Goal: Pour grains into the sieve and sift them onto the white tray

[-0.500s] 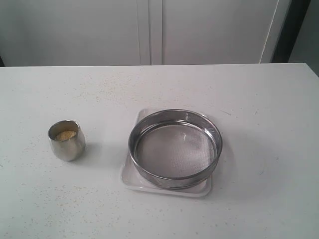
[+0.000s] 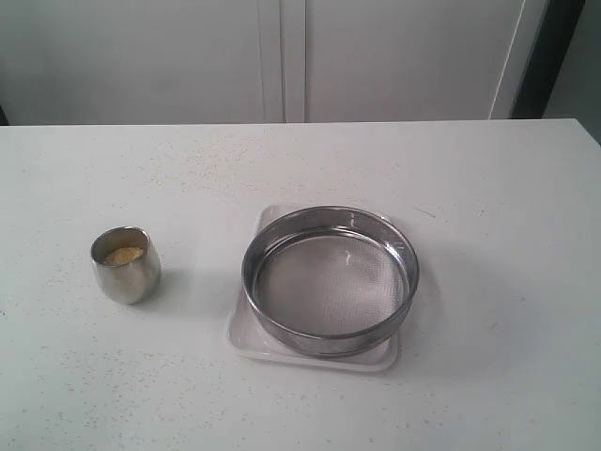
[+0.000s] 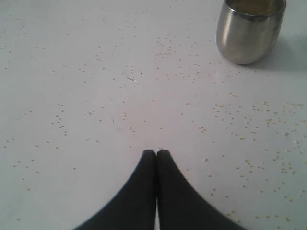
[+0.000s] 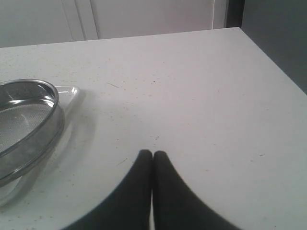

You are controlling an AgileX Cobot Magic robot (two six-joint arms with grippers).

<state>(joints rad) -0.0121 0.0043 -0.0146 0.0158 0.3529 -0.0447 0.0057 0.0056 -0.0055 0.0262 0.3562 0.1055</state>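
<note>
**Item 1, grains** (image 2: 123, 255): a small yellow heap inside the steel cup (image 2: 127, 274). You will find loose ones speckling the counter (image 2: 488, 188) around that cup.

**Item 2, sieve** (image 2: 331, 282): upright, grey mesh showing across its whole bottom. It is seated on the white tray (image 2: 242, 336), whose corners peek past the rim at 11, 1, 5 and 7 o'clock.

**Item 3, the cup:** upright at 9 o'clock from the sieve, well apart from it.

**Item 4, left jaws:** pressed together, pinching nothing, over the speckled counter with the cup near.

**Item 5, right jaws:** pressed together, pinching nothing, over the counter near the sieve and tray.
</note>
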